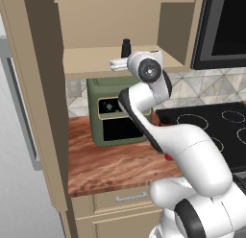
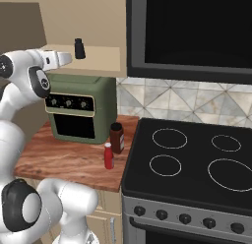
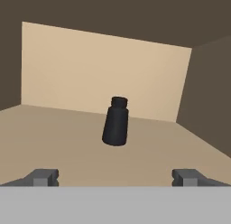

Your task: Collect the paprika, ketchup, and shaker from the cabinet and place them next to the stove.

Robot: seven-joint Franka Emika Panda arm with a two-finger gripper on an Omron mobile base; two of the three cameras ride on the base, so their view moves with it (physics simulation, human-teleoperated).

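While the shaker [image 3: 116, 122] stands mid-shelf, the open pincer [image 3: 116, 177] hangs clear before it

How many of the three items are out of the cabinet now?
2: the paprika and ketchup stand on the counter beside the stove. The shaker remains on the cabinet shelf.

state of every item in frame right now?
shaker: upright on the cabinet shelf, not gripped
gripper: jaws wide open, short of the shaker
paprika: upright on the counter beside the stove
ketchup: upright on the counter, near the paprika
toaster oven: door shut
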